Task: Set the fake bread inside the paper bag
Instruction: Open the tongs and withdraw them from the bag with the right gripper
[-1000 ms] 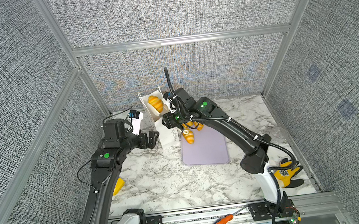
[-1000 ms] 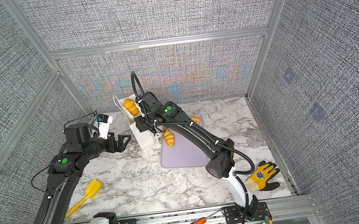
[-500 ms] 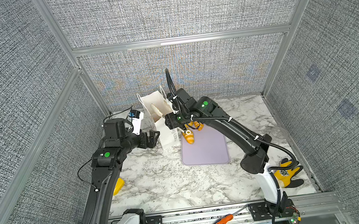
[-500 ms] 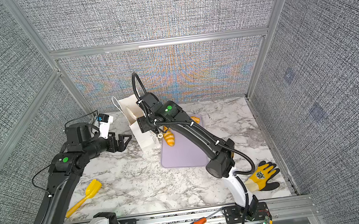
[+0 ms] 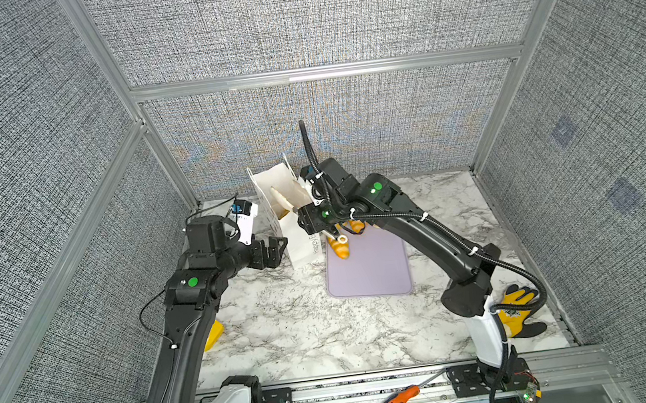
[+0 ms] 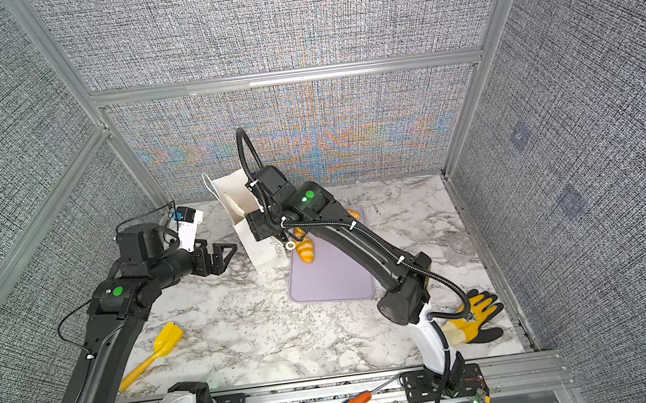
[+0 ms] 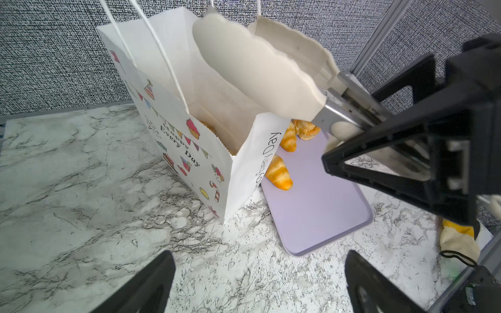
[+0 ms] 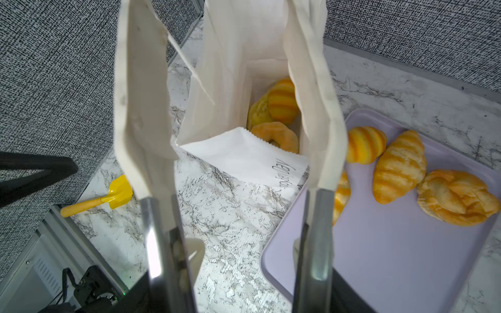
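Note:
The white paper bag (image 5: 290,236) (image 6: 262,245) stands upright left of the lilac tray (image 5: 368,276). My right gripper (image 5: 312,221) (image 8: 235,273) is shut on cream-tipped tongs (image 7: 257,67) (image 8: 141,94). The tongs' heads are spread apart over the bag's mouth with nothing between them. Inside the bag (image 8: 244,157) lie fake bread pieces: a striped croissant (image 8: 283,104) and a ring (image 8: 276,134). More fake bread lies on the tray (image 8: 379,257): croissants (image 8: 398,165) (image 8: 366,145) and a twisted piece (image 8: 458,197). My left gripper (image 5: 277,251) (image 7: 257,271) is open and empty beside the bag, apart from it.
A yellow-and-black glove (image 5: 515,313) lies at the front right by the right arm's base. A yellow toy shovel (image 6: 155,350) is on the marble at the front left. An orange-handled screwdriver (image 5: 399,396) rests on the front rail. Fabric walls close in three sides.
A second ago the tongs held a croissant above the bag's mouth; now they are empty and the croissant is gone from view there. The left arm has stayed still.

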